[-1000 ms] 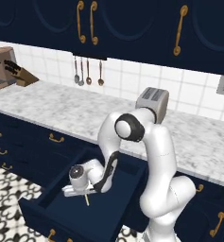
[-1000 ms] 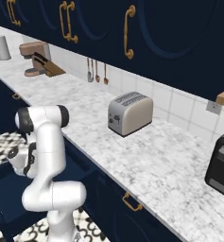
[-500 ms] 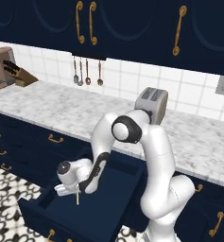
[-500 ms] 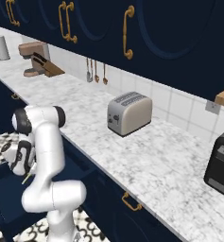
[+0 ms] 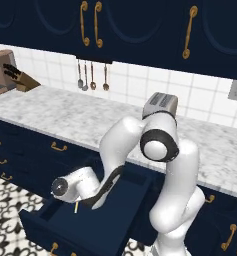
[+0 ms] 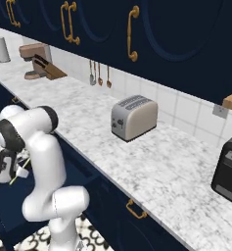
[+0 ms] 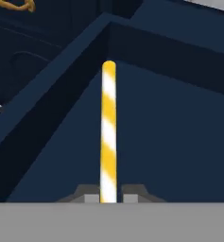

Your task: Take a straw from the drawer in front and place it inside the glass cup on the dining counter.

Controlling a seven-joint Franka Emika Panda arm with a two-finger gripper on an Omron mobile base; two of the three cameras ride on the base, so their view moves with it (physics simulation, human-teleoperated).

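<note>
**Straw pinched and coming up out of the drawer**

The gripper (image 7: 108, 197) still has its fingertips clamped on the straw (image 7: 108, 132), a yellow-and-white striped tube that stands straight up between them over the drawer's (image 7: 170, 142) navy floor. From the left base camera the hand has risen a little since half a second ago, and the straw (image 5: 76, 207) hangs below it, inside the open drawer (image 5: 115, 220). The grasp looks secure and centred, so the pick seems done; carrying it to the glass cup on the dining counter remains.
</note>
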